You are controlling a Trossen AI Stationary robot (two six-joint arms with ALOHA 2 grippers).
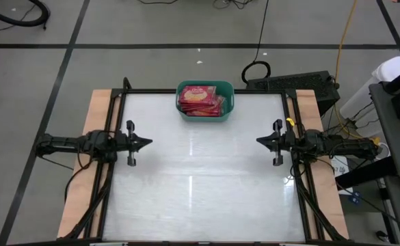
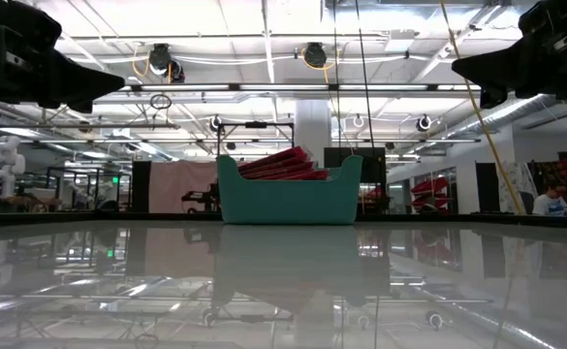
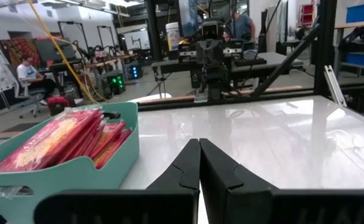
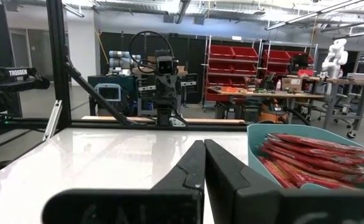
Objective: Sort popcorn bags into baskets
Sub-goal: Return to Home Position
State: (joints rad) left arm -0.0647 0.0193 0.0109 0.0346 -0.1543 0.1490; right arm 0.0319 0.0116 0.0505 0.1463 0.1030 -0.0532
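**Homing w/ the basket full**

We saw both arms sitting at their own sides of the table (image 1: 200, 191), so we judged the homing step approx. done. The left gripper (image 1: 147, 143) had its fingers pressed together, holding nothing. The right gripper (image 1: 261, 141) was the same.

To finish well, we'd hold the fingers together, tips level and pointing inward, w/o any sweep toward the basket (image 1: 232, 96). It sat well apart from both grippers, roughly midway between them but farther out. That put it right of the left gripper and left of the right one. The popcorn bags (image 1: 201, 100) lay stacked inside it, piled a bit above the rim.
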